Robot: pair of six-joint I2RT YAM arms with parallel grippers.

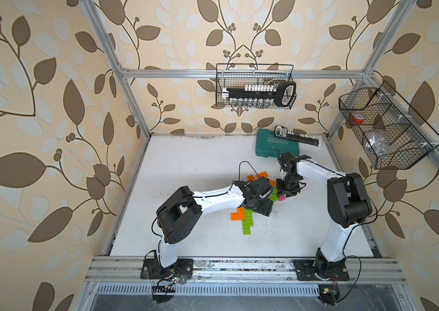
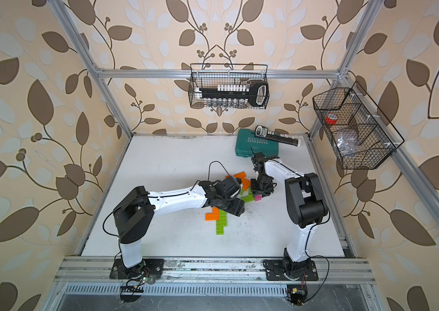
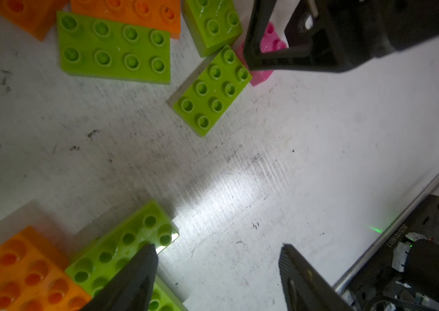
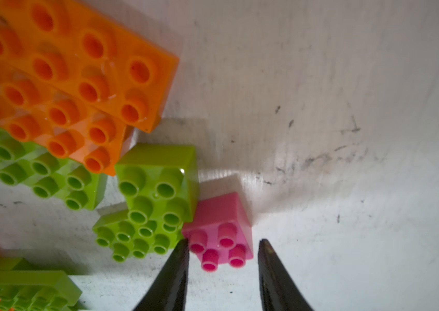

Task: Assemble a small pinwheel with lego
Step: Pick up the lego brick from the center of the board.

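In both top views the two arms are reaching toward the middle of the white table (image 1: 186,167), where the bricks (image 1: 246,222) are lying in a loose orange and green scatter; the left gripper (image 1: 262,208) is hanging over the end of the nearer cluster, the right gripper (image 1: 284,195) is pointing down just beside the pink brick (image 1: 282,198), and a teal tool case (image 1: 276,144) is sitting well apart by the back wall. From up here the jaws are not showing how wide they stand. In the left wrist view the left gripper (image 3: 218,266) is standing wide with bare table between its fingers (image 3: 135,274), one finger overlapping the end of a green brick (image 3: 127,242) that is lying against an orange brick (image 3: 22,269); farther off, another green brick (image 3: 211,91) is touching the pink brick (image 3: 261,75), which is partly hiding behind the right gripper. In the right wrist view the right gripper (image 4: 223,242) is standing part-open astride the pink brick (image 4: 221,215), which is resting on the table: one fingertip (image 4: 183,250) is meeting its corner, the other is leaving a thin gap. A small green square brick (image 4: 156,172) is touching the pink brick's side.
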